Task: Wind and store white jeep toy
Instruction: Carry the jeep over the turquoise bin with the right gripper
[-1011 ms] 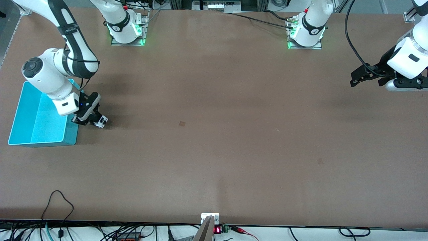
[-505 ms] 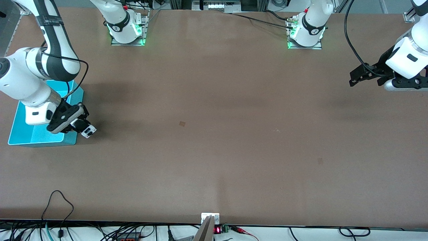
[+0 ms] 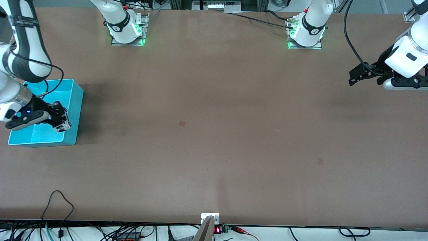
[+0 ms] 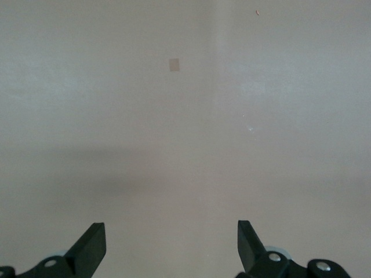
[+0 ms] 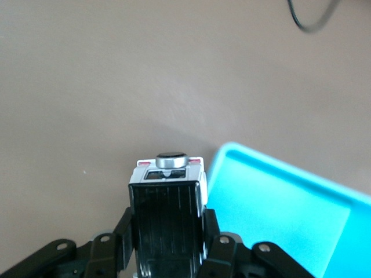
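The right tool (image 3: 63,121) is clenching the white jeep toy (image 5: 168,200) over the turquoise bin (image 3: 74,97). The left tool (image 3: 355,77) is waiting, fingers spread, over the worktop (image 3: 214,134).

Brown table (image 3: 214,134). Turquoise bin (image 3: 75,100) is set at the right arm's end. Right gripper (image 3: 63,121) is held over the bin's rim, clamped on the white jeep toy (image 3: 64,126). Left gripper (image 3: 355,77), jaws spread, is held idle over the left arm's end.
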